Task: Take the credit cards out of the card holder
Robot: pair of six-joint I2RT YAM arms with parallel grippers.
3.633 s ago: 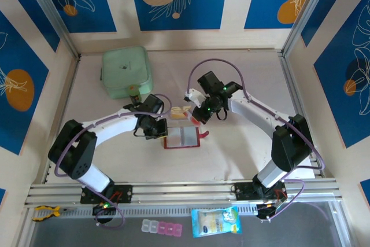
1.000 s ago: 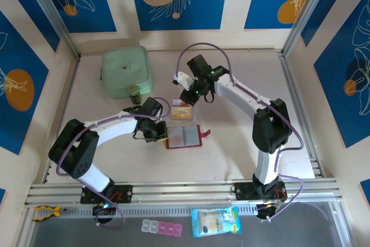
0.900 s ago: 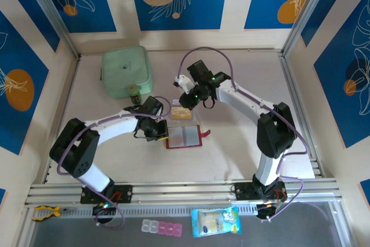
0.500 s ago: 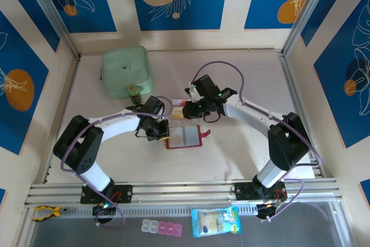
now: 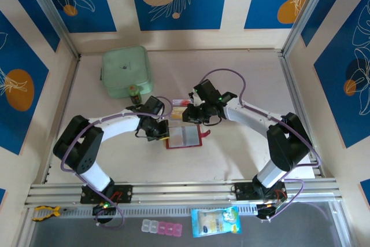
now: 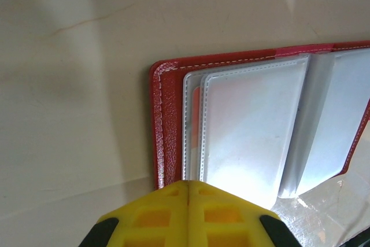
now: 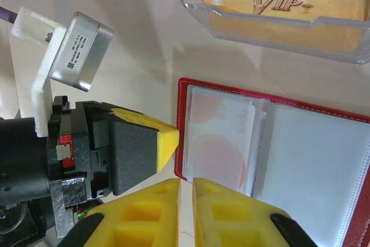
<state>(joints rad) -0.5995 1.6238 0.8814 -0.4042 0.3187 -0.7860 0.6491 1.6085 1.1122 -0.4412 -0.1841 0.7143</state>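
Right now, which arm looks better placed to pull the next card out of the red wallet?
Probably the right. Its gripper hovers over the wallet beside a pocketed card, jaws nearly shut. The left gripper, shut, sits at the wallet's edge, apparently pinning it.

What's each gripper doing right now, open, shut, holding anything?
Left gripper: shut, pads together at the card holder's red edge, nothing visibly gripped.
Right gripper: nearly shut, thin gap, holding nothing.
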